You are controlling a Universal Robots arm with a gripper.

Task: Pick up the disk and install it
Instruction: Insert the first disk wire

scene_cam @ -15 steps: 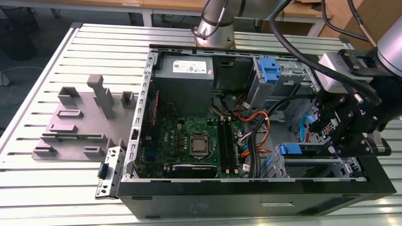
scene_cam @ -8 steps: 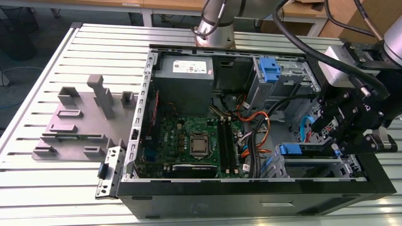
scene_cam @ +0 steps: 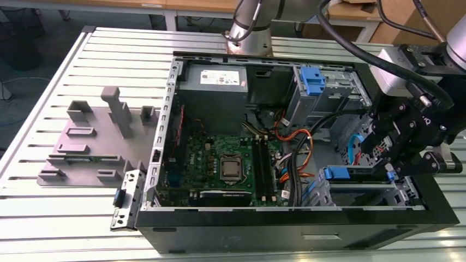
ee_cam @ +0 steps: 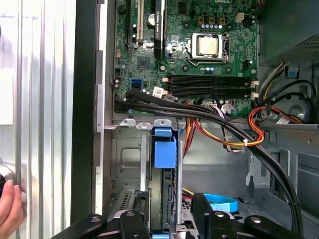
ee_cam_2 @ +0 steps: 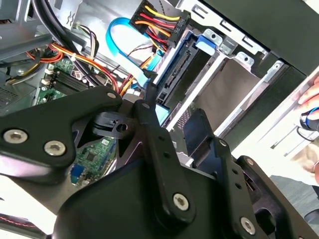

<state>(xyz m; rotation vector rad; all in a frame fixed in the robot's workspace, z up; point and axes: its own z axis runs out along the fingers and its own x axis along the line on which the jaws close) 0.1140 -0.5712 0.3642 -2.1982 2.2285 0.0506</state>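
We judge the install step is in hand: the disk stands edge-on in the corner bay of the case, the gripper is over it with a grip we cannot tell, and seating it likely needs a straight push.

In the exterior view the light is bright and even, and it falls from above. The ribbed metal table gives it back in pale stripes, without hard glare. Inside the computer case it is dimmer, with a deep shadow below the power supply. The black tool looks very dark, and its outline merges with the black case wall. In the second wrist view the area outside the case is washed out almost to white, while the tool's body is in shade with a soft sheen. In the first wrist view the table glares nearly white, and the motherboard is evenly lit.
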